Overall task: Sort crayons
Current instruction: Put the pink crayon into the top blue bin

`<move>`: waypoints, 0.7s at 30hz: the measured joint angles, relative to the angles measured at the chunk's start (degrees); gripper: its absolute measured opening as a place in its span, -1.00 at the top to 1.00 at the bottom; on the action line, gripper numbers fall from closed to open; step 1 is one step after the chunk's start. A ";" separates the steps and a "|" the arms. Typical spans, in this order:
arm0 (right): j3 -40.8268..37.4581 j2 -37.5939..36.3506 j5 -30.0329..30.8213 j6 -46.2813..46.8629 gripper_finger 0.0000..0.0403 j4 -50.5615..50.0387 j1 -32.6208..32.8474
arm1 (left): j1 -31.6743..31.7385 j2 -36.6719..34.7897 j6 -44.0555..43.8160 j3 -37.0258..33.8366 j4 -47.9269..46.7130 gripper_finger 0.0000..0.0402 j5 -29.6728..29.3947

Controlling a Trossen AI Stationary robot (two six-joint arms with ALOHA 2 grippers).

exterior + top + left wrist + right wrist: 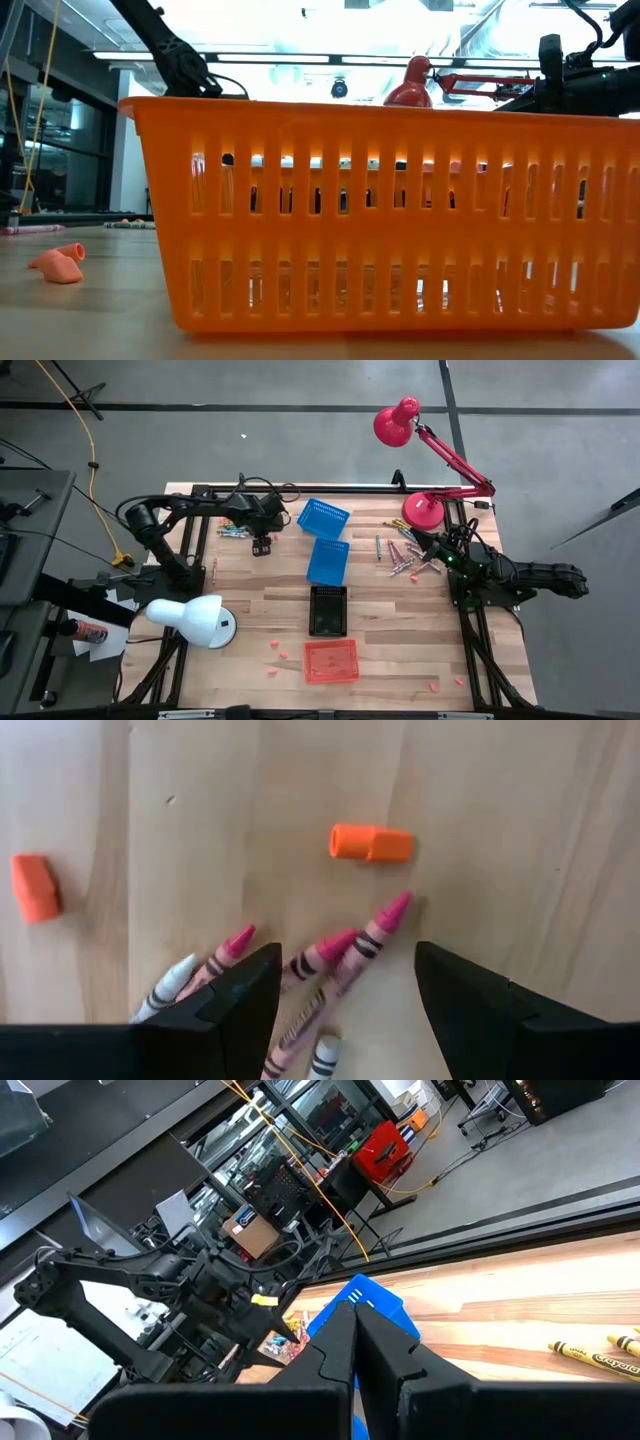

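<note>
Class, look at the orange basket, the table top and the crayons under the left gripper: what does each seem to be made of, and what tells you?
Orange basket: probably moulded plastic, with even slotted walls and light glowing through.
Table top: wood, pale planks with visible grain, matt finish.
Crayons: likely wax, with smooth pink tips and printed paper wrappers; they lie between the open jaws of the left gripper.

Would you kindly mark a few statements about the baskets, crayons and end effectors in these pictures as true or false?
1. The left end effector is open above pink crayons. True.
2. The right end effector is open. False: its fingers are shut together.
3. Two blue baskets lie on the table. True.
4. The orange basket sits beside the red lamp. False: it is at the opposite table edge.
5. The black basket sits between a blue basket and the orange basket. True.
</note>
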 joint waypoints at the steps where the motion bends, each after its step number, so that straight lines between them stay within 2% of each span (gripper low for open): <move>1: 0.00 0.00 0.02 0.00 1.00 -0.01 0.01 | -0.02 0.11 0.76 0.01 0.20 -0.11 0.03; 9: 0.00 0.00 0.00 0.01 1.00 -0.01 0.01 | -0.02 0.19 7.61 0.01 0.83 -0.09 0.31; 13: 0.00 0.00 0.02 0.02 1.00 -0.01 0.02 | -0.77 0.26 10.94 0.03 0.40 0.03 0.22; 21: 0.00 -0.01 0.01 0.01 1.00 -0.01 0.02 | -4.72 0.35 11.40 0.02 -1.41 0.28 -2.58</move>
